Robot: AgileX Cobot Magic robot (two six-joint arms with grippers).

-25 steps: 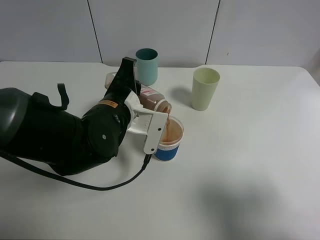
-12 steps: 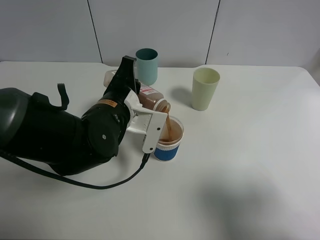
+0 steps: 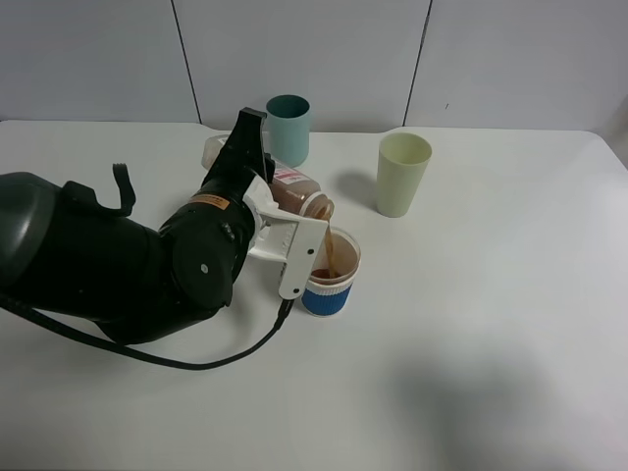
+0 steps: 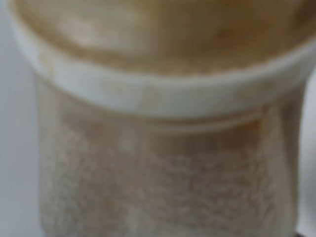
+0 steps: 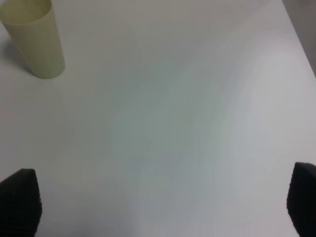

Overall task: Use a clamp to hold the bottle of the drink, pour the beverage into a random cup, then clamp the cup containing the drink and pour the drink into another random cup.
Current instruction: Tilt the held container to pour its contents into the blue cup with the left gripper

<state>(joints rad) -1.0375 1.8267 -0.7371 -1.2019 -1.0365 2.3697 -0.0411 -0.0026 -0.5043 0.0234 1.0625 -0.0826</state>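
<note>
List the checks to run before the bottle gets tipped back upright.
1. Grip: left jaws shut on bottle: ok.
2. Bottle mouth above blue-sleeved cup: ok.
3. Poured drink lands inside that cup, none seen on table: ok.
4. Bottle emptied: not ok, stream running.
5. Cup level below rim: ok.
6. Tall green cup upright, apart from arm: ok.
</note>
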